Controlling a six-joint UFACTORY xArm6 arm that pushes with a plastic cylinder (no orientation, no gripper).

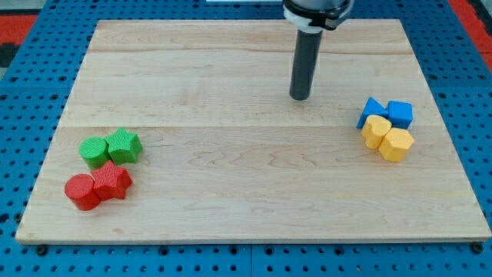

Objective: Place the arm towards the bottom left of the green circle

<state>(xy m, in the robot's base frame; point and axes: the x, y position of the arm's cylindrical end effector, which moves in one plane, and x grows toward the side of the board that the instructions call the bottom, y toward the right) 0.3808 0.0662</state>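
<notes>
The green circle (94,151) lies near the board's left side, touching a green star-like block (124,145) on its right. Just below them sit a red circle (81,191) and a red star-like block (112,181), touching each other. My tip (300,98) rests on the board at the upper middle, far to the right of and above the green circle, touching no block.
At the view's right is a tight cluster: two blue blocks (372,111) (400,114) above two yellow blocks (377,131) (397,144). The wooden board (246,208) lies on a blue pegboard surface; the arm's body (317,9) enters from the top.
</notes>
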